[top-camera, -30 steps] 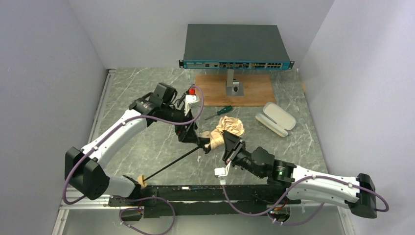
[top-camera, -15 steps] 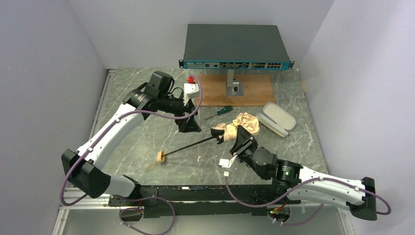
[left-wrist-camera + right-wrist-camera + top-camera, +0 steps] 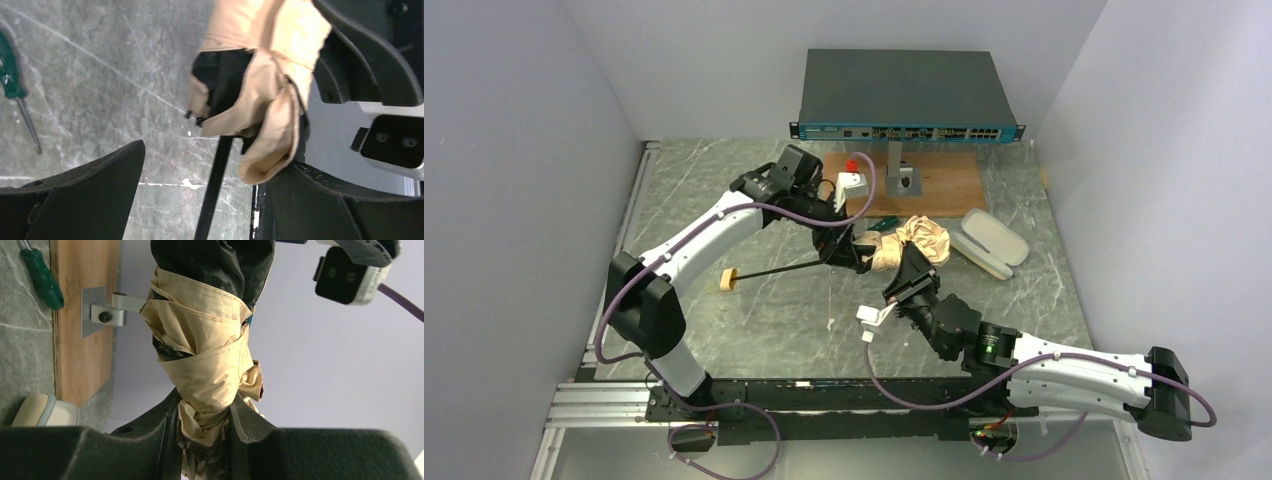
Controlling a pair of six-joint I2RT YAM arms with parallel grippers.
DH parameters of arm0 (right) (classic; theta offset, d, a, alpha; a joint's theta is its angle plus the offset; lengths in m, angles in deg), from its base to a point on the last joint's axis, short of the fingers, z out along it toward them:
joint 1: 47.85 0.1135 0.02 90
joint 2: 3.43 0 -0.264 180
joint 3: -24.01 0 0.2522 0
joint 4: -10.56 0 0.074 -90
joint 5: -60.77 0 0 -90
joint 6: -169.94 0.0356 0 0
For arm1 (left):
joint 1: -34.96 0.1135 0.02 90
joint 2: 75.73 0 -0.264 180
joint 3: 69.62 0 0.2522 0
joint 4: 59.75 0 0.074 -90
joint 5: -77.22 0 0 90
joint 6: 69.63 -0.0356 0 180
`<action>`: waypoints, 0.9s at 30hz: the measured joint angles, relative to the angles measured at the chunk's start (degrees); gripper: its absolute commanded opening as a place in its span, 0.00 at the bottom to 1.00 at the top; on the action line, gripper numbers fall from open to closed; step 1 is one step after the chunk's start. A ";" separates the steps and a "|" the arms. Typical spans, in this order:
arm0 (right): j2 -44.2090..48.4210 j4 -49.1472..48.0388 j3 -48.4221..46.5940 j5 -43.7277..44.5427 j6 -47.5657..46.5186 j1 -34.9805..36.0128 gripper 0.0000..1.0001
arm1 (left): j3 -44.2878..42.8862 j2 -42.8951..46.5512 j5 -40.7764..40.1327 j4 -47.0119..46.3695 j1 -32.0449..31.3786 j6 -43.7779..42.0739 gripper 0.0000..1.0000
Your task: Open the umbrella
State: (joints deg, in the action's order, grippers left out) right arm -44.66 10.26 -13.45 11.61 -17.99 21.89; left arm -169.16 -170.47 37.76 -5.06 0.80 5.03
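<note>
Nearest my side, the right arm reaches in from the lower right, and the right gripper [image 3: 202, 415] is clamped on the umbrella [image 3: 916, 240]. Both of its fingers [image 3: 165, 427] press into the bunched lower part of the gold-beige fabric. In the right wrist view the bundle rises between the jaws, with black lining showing at its top.

The umbrella sits near the middle of the table [image 3: 754, 330], just in front of the wooden board [image 3: 944, 185]. Its canopy is folded and crumpled. A thin dark shaft [image 3: 779, 270] runs out leftward from the fabric to the small beige handle [image 3: 728, 281], which is well apart from the bundle. I cannot tell whether the handle rests on the marble or hangs just above it.

The left gripper [image 3: 215, 160] sits where the shaft meets the fabric. Its jaws are spread wide, one on each side of the shaft and not pinching it. A fold of fabric lies against the right-hand finger [image 3: 320, 200].

Just beyond the grippers lies a green-handled screwdriver [image 3: 12, 82]. To the right of the bundle is a pale oval pouch [image 3: 992, 240]. Behind them the board carries a metal stand [image 3: 894, 170], which holds up a grey network switch [image 3: 904, 90] by the back wall.
</note>
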 measured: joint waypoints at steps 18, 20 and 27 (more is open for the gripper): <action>0.00 35.78 -21.64 -3.58 28.81 0.04 1.00 | 2.38 0.31 4.68 0.00 -0.13 -1.29 0.00; 0.52 41.75 -26.21 -6.69 34.18 0.07 0.99 | 2.25 0.31 2.97 0.35 0.66 -1.81 0.00; -3.04 56.30 -42.73 -21.24 52.09 -1.05 0.82 | 2.84 0.74 -1.88 1.25 1.18 -7.23 0.00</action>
State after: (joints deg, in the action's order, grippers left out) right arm -47.70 66.56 -56.18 -9.64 34.09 20.84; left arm -166.32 -169.72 35.89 -3.81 1.98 -2.20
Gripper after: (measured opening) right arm 0.922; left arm 0.053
